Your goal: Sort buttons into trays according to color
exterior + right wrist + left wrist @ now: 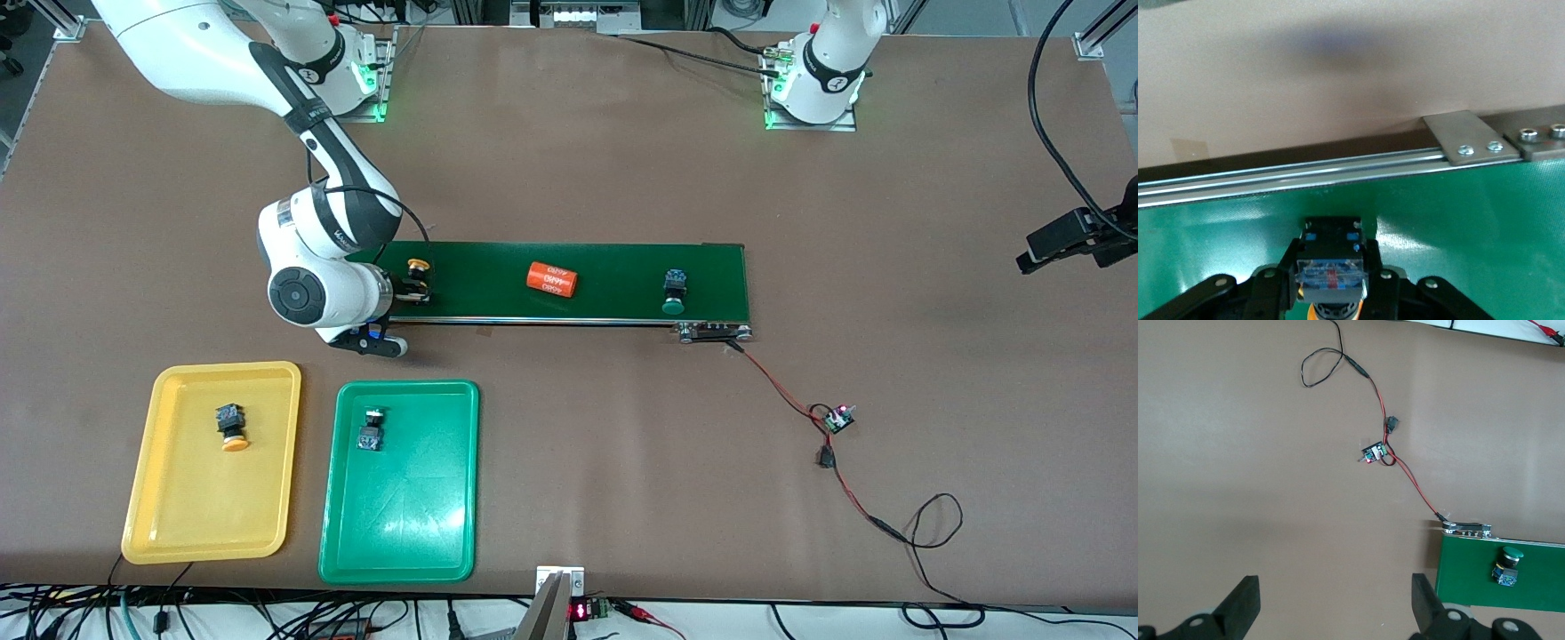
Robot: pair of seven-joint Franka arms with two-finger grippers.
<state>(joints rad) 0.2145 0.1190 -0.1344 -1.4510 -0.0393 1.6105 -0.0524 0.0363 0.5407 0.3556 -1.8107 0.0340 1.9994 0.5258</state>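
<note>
My right gripper (416, 290) is shut on a yellow-capped button (417, 268) at the right arm's end of the conveyor belt (613, 267); in the right wrist view its fingers (1377, 280) clamp the button's black-and-blue body (1331, 263). A green-capped button (674, 293) lies on the belt near the left arm's end and also shows in the left wrist view (1508, 565). The yellow tray (160, 533) holds one yellow button (231, 427). The green tray (356, 560) holds one button (371, 428). My left gripper (1067, 240) hangs open and empty (1335, 600) over bare table, off the belt's end.
An orange cylinder (551, 279) lies mid-belt. A small circuit board (838, 418) with red and black wires runs from the belt's end toward the front edge; it shows in the left wrist view (1375, 452). Cables line the front edge.
</note>
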